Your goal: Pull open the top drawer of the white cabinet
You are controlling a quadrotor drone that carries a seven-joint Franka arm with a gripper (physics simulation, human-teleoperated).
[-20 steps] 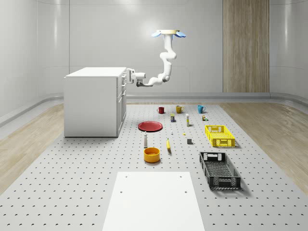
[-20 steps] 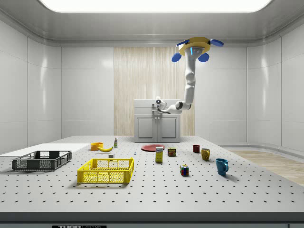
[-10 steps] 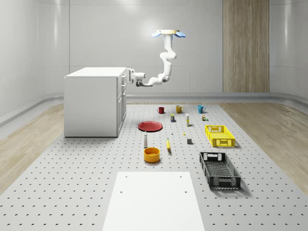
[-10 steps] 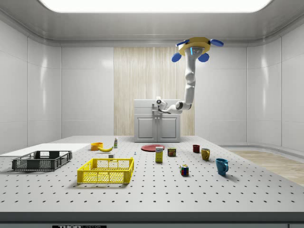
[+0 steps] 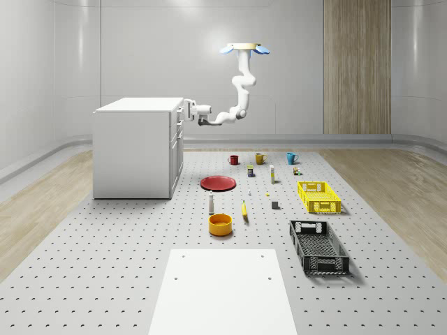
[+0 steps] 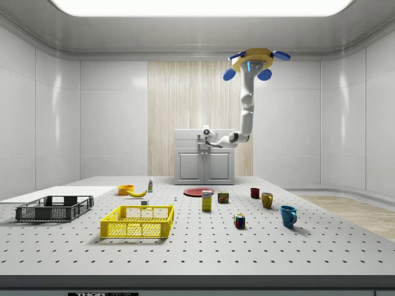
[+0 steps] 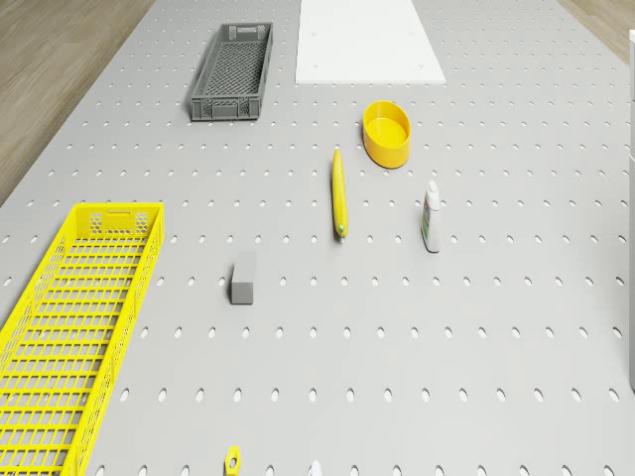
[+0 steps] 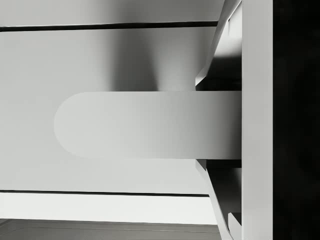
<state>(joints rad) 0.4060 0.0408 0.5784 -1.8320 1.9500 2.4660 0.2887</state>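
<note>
Whether the fingers (image 5: 186,109) grip the top drawer (image 5: 179,112) handle (image 8: 145,125) of the white cabinet (image 5: 136,148) can't be told; the drone (image 5: 245,49) hovers beside the cabinet, above the surface (image 5: 105,279).

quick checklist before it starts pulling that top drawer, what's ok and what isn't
1. Claw at top-drawer height on the white cabinet front: ok.
2. Drawer handle straight ahead of the claw, close up in the wrist view: ok.
3. Grip closed on the handle: cannot tell.
4. Drone hovering high, out in front of the cabinet: ok.
5. Red plate and mugs on the tabletop, well below the arm's pull path: ok.
6. Top drawer not yet pulled out: ok.
</note>
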